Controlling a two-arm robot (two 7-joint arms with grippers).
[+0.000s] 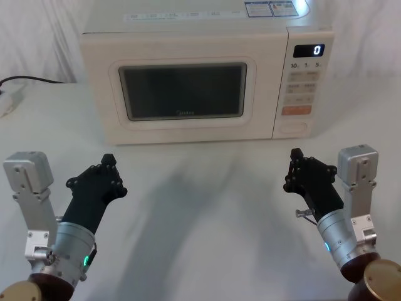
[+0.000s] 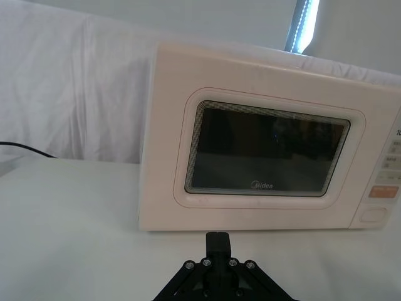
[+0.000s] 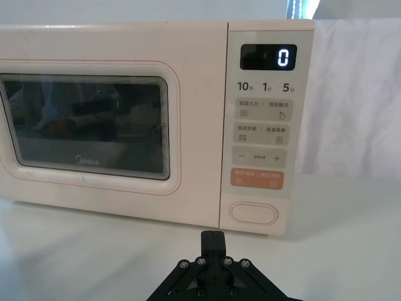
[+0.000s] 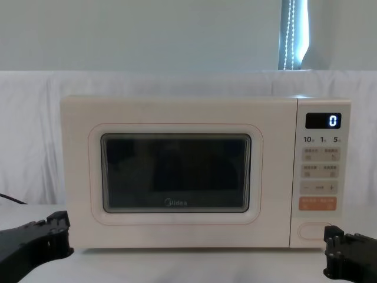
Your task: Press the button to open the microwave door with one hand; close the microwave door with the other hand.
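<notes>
Black cable (image 1: 28, 79) lies left of the shut microwave door (image 1: 182, 93).

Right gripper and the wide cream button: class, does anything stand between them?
Nothing visible does. The right gripper hangs above bare table in front of the microwave's control panel, and the button at the panel's bottom faces it, uncovered.

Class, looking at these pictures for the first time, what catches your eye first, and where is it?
A cream box-shaped microwave sits mid-table, its door with a dark glass window shut and a lit "0" display top right. In front, the black left claw and right claw hover, touching nothing.
</notes>
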